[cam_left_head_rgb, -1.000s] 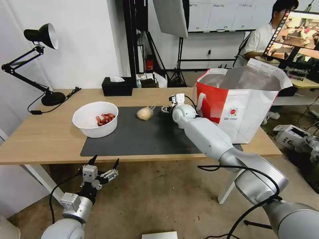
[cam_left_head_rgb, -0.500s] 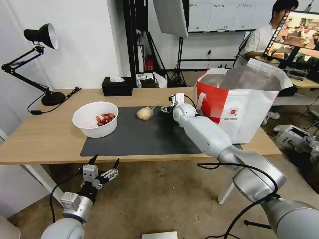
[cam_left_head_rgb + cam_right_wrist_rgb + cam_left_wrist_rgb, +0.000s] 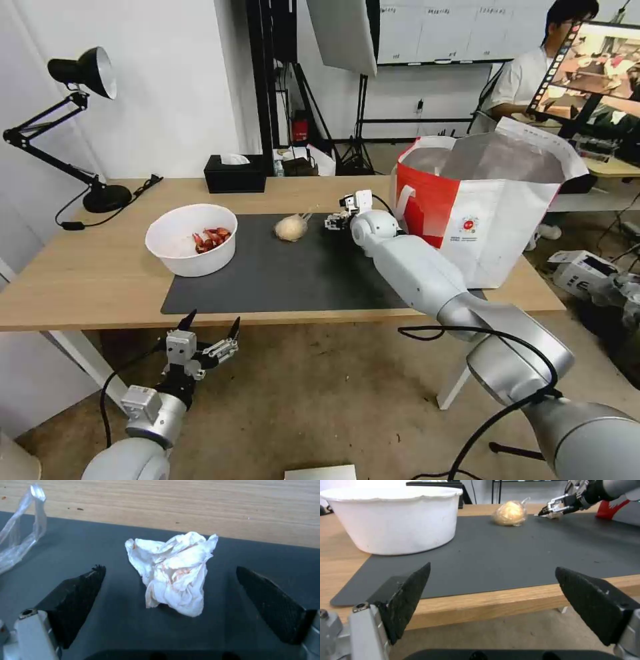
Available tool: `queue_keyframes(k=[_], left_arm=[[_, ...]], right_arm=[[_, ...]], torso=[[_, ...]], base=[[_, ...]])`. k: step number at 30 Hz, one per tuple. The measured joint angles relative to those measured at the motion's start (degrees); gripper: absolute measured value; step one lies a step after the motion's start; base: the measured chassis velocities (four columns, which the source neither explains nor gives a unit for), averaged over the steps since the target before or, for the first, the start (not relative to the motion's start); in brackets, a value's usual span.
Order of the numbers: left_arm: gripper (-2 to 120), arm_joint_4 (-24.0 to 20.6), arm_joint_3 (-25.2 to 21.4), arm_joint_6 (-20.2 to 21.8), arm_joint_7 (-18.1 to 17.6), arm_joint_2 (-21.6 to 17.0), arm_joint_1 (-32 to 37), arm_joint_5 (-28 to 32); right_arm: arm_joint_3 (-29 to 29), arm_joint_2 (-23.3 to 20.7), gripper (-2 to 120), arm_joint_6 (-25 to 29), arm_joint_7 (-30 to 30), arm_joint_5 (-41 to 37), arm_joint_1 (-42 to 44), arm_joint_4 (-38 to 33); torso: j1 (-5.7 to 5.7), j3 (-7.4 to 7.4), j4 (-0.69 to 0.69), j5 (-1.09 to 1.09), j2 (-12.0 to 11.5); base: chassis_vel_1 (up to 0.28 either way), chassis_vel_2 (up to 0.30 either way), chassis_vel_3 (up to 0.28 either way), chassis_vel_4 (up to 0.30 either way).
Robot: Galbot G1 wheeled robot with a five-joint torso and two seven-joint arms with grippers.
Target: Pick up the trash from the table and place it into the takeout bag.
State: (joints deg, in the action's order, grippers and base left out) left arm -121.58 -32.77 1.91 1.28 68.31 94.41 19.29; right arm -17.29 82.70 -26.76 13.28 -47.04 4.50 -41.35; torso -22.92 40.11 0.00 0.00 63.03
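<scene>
Left gripper (image 3: 212, 327) hovers in front of the table's (image 3: 80, 280) near edge, jaws apart. Farther in, the bowl (image 3: 191, 239) and wrapped ball (image 3: 291, 228) — then the right gripper (image 3: 168, 590), jaws spread around the tissue (image 3: 173, 571) near the mat's (image 3: 287, 273) far edge, takeout bag (image 3: 477, 213) just beside.

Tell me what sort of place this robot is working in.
Most likely a lab or studio for recording robot work, not a home: a softbox on a light stand, a whiteboard on the back wall, and a monitor at a workstation behind the table.

plastic-wrapped ball (image 3: 18, 530) cut off by edge of right wrist view, takeout bag (image 3: 480, 207) contents hidden
</scene>
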Motion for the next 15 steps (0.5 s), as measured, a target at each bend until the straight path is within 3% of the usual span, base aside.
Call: queue_keyframes(k=[6,15], left_arm=[[100,-0.05,0.07,0.06,0.0,0.0,-0.01,0.0],[100,-0.16,0.19,0.3,-0.01,-0.06,-0.21,0.15]], right_arm=[[0.55,0.23,97,0.05,-0.15,0.35,0.0,0.39],[0.86,0.44,66,0.49,-0.21,0.65,0.16,0.59]], torso=[[0.0,0.0,0.0,0.0,0.0],[0.0,0.0,0.0,0.0,0.0]], base=[[0.0,0.0,0.0,0.0],[0.0,0.0,0.0,0.0]])
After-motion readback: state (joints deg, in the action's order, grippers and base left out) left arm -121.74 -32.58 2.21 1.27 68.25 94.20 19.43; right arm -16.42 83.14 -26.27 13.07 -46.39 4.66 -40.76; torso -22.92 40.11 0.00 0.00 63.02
